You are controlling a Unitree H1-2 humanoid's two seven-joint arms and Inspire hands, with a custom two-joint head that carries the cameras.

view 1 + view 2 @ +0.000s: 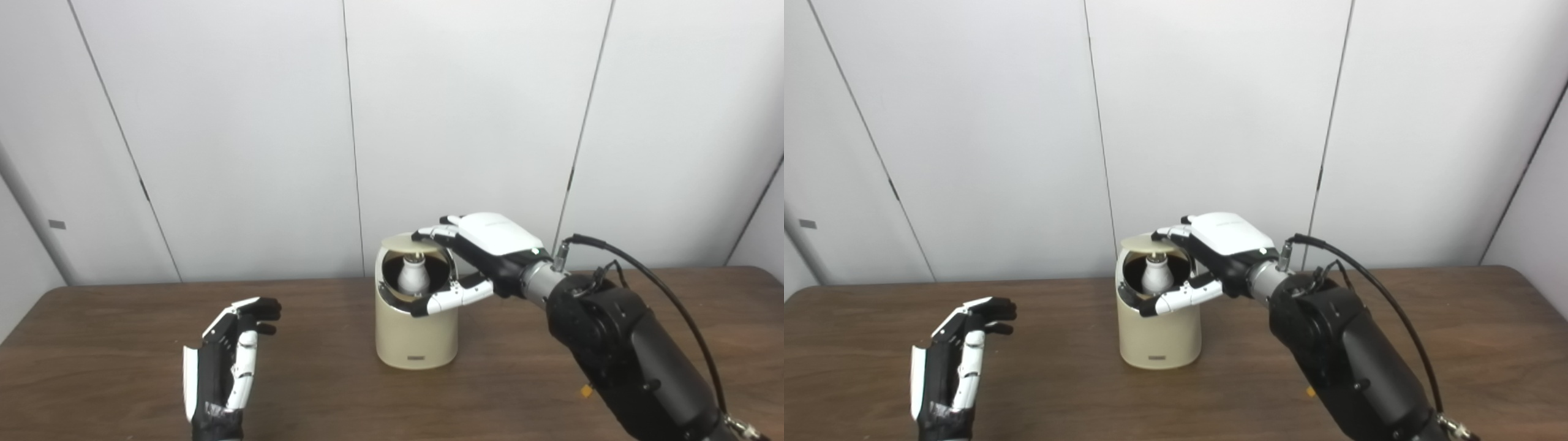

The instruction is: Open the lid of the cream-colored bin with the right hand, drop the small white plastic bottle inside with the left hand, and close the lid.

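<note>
- The cream-coloured cylindrical bin (416, 334) stands at the middle of the brown wooden table (122, 318), its round lid (409, 244) tilted up over the far rim.
- The small white plastic bottle (414, 275) sits upright inside the bin's dark opening.
- The right hand (474, 260) holds the lid, fingers on its right edge and thumb across the near rim.
- The left hand (229, 358) hovers near left, well apart from the bin, empty, fingers curled close together.
</note>
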